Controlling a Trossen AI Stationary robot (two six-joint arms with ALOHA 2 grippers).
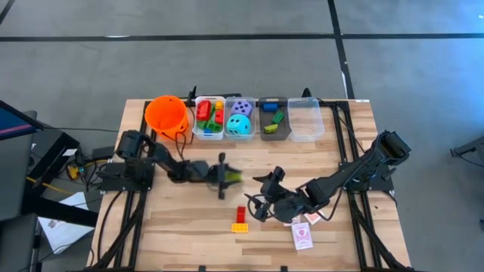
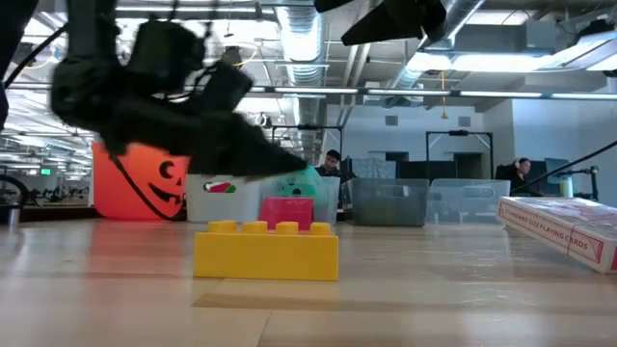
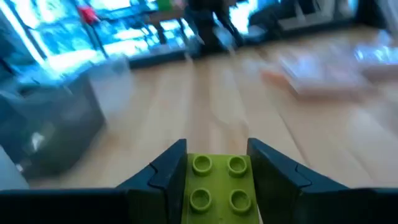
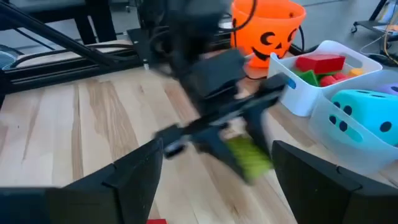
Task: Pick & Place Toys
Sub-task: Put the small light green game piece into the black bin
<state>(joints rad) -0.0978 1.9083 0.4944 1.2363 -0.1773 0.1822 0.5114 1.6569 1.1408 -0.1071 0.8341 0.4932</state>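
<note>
— Only the left wrist view showed the grip clearly: the left gripper (image 3: pixel 217 180) was pinching a lime-green brick (image 3: pixel 219 186) between its two fingers, four studs facing the camera.
— And from above?
— From above, the same brick (image 1: pixel 233 177) was only a small green spot at the gripper tip, over the middle of the desk (image 1: pixel 174 227). That view also showed a red brick (image 1: pixel 241 214) touching a yellow brick (image 1: pixel 240 227), and the playing cards (image 1: pixel 302 236) near the right gripper (image 1: pixel 261 204).
— Was the right gripper holding something?
— No, its fingers were spread, with nothing between them.
</note>
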